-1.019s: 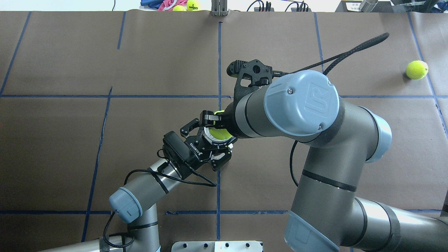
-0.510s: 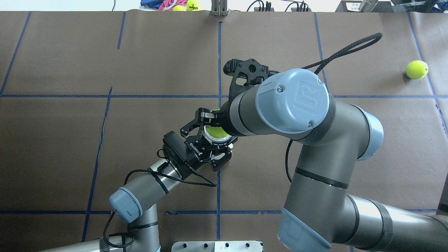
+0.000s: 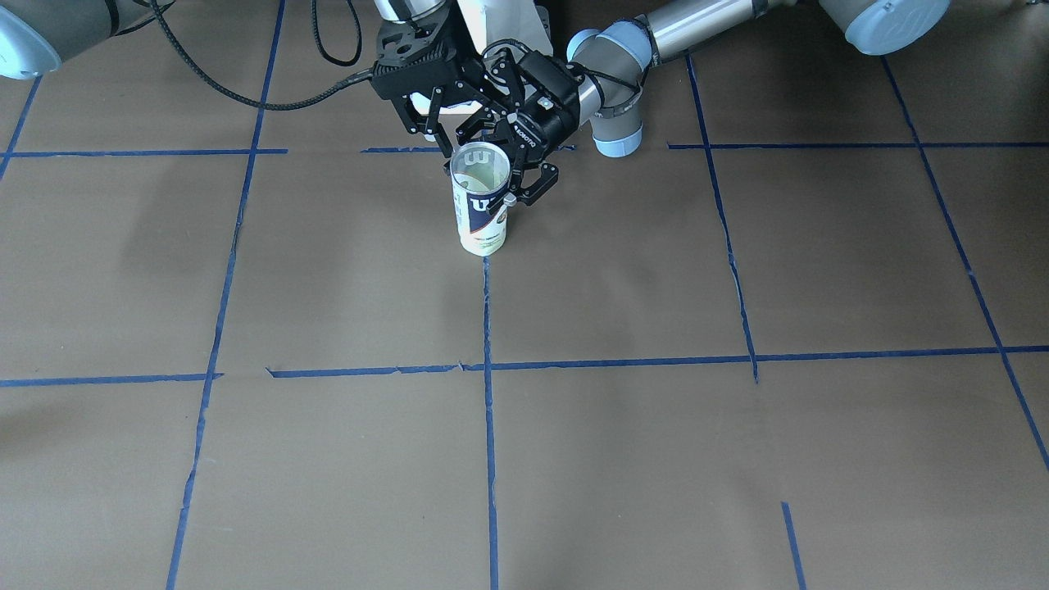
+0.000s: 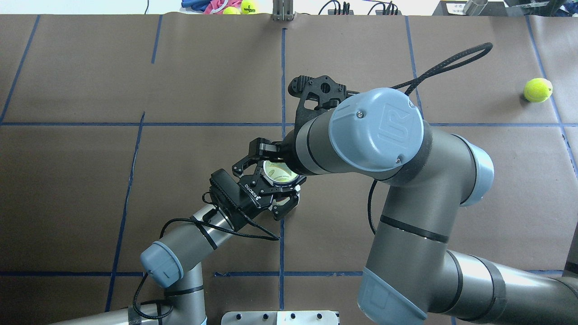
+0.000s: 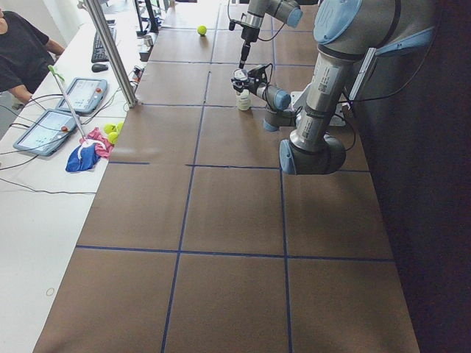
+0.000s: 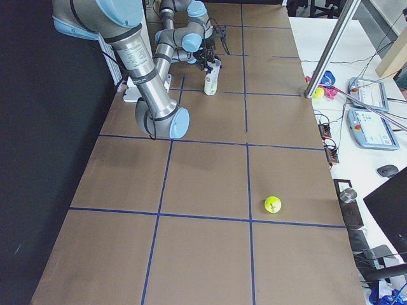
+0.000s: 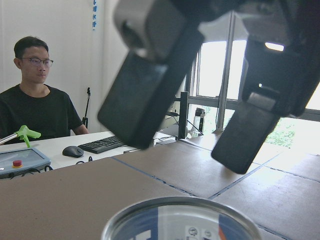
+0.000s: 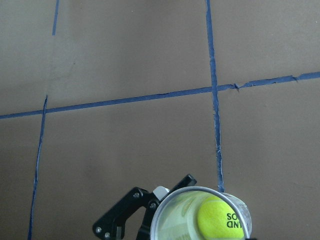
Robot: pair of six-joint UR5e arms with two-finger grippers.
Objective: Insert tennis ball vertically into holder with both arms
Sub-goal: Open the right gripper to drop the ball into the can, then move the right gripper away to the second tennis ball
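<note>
Yellow-green tennis ball [image 8: 218,220] lies inside the upright holder [image 3: 479,209], clasped by the left gripper [image 4: 276,174]; the right gripper [image 7: 187,140] hangs spread above, so only retreat seems left.

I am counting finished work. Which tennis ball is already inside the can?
The ball seen down the can's open mouth, lettering up; another ball lies loose on the table, far right.

the tennis ball [image 8: 220,220] is sitting inside the upright holder [image 3: 479,205] on the table [image 4: 67,189]. seen from overhead, the left gripper [image 4: 276,178] is clasping it from 7 o'clock, another ball [image 4: 538,90] lying well apart at 2 o'clock.
</note>
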